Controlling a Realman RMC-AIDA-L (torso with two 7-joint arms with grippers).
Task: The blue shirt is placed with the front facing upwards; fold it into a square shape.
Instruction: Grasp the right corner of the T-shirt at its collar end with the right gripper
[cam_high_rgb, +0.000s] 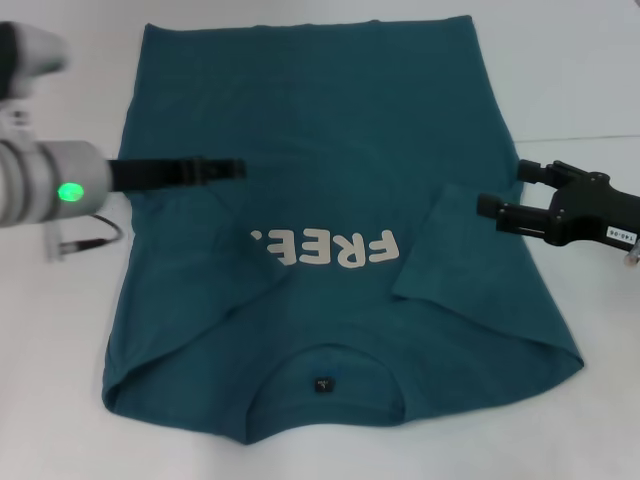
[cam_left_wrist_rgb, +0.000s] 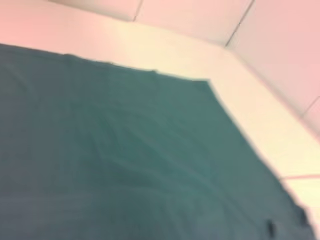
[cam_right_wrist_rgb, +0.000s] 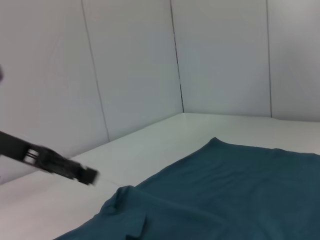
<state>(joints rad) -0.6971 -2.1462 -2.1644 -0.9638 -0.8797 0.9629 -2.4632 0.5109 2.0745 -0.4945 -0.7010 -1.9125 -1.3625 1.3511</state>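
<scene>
The blue shirt (cam_high_rgb: 320, 120) lies flat on the white table, collar and small dark tag (cam_high_rgb: 322, 384) toward me, with the cream "FREE" letters (cam_high_rgb: 330, 250) showing. Both sleeves are folded in over the body; the right one (cam_high_rgb: 470, 250) forms a flap. My left gripper (cam_high_rgb: 238, 168) hovers over the shirt's left half, above the lettering, and it shows as a dark bar (cam_right_wrist_rgb: 85, 173) in the right wrist view. My right gripper (cam_high_rgb: 508, 188) hangs open and empty over the shirt's right edge, just beyond the folded sleeve. Both wrist views show plain shirt fabric (cam_left_wrist_rgb: 125, 150) (cam_right_wrist_rgb: 240, 190).
The white table (cam_high_rgb: 570, 80) extends past the shirt on the right and at the back. A dark cable (cam_high_rgb: 95, 238) hangs from my left arm by the shirt's left edge. Pale walls (cam_right_wrist_rgb: 130, 65) close off the far side.
</scene>
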